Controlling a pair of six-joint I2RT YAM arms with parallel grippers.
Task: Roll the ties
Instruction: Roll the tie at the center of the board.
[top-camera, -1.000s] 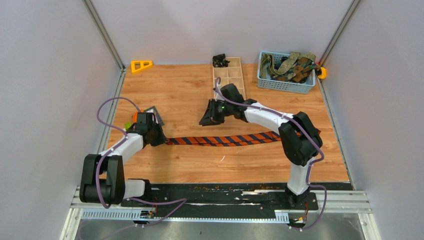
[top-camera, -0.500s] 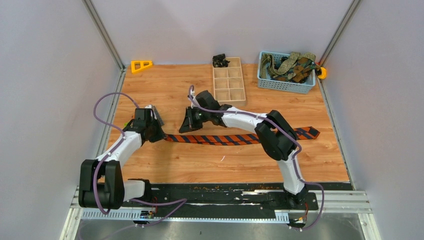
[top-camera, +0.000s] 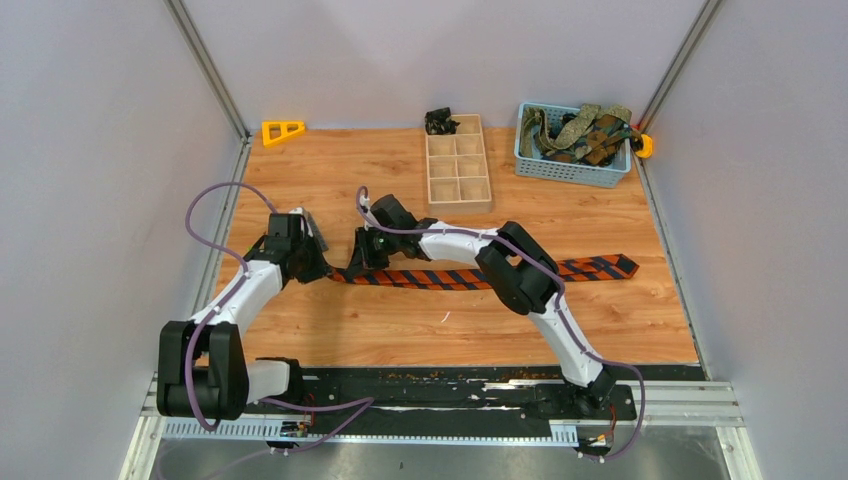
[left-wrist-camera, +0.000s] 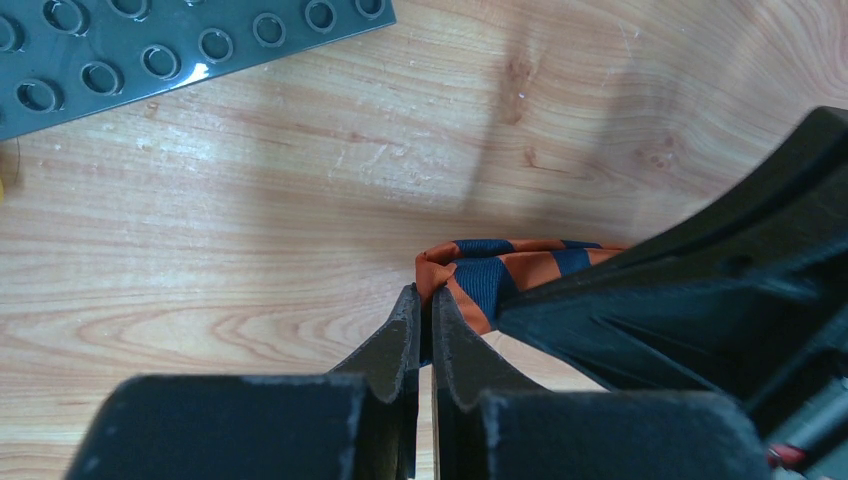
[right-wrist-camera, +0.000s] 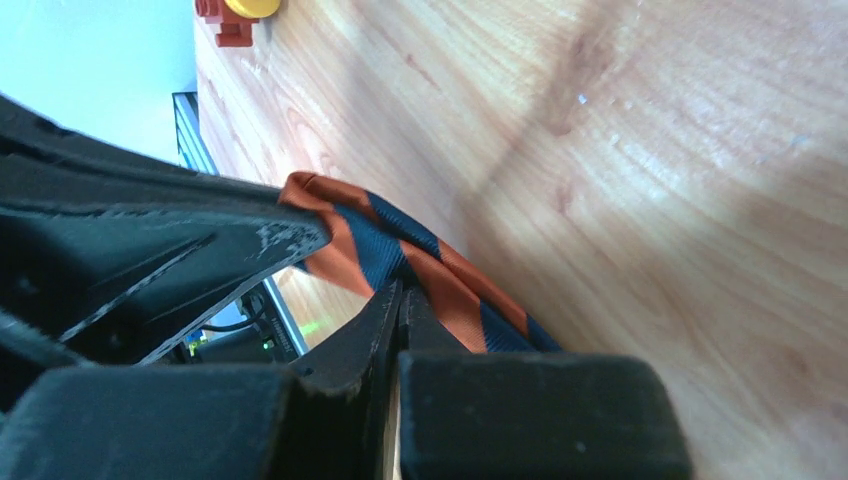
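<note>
An orange and navy striped tie (top-camera: 470, 278) lies stretched left to right across the middle of the table. Its left end is folded over on itself. My left gripper (top-camera: 325, 270) is shut on that folded end (left-wrist-camera: 480, 275). My right gripper (top-camera: 358, 265) is shut on the same tie (right-wrist-camera: 420, 270) just right of the fold, close against the left gripper. The tie's wide end (top-camera: 612, 266) rests at the right. Several olive-green and brown ties (top-camera: 580, 130) fill a blue basket at the back right.
A wooden divided tray (top-camera: 457, 165) stands at the back centre with a dark object (top-camera: 440, 121) in its back left corner. The blue basket (top-camera: 570, 170) is at the back right. A grey studded plate (left-wrist-camera: 170, 50) lies near the left gripper. An orange triangle (top-camera: 283, 130) lies back left.
My right gripper has moved left along the tie until it meets the left gripper. The tie's left end is now doubled over and its wide right end has come into view.
</note>
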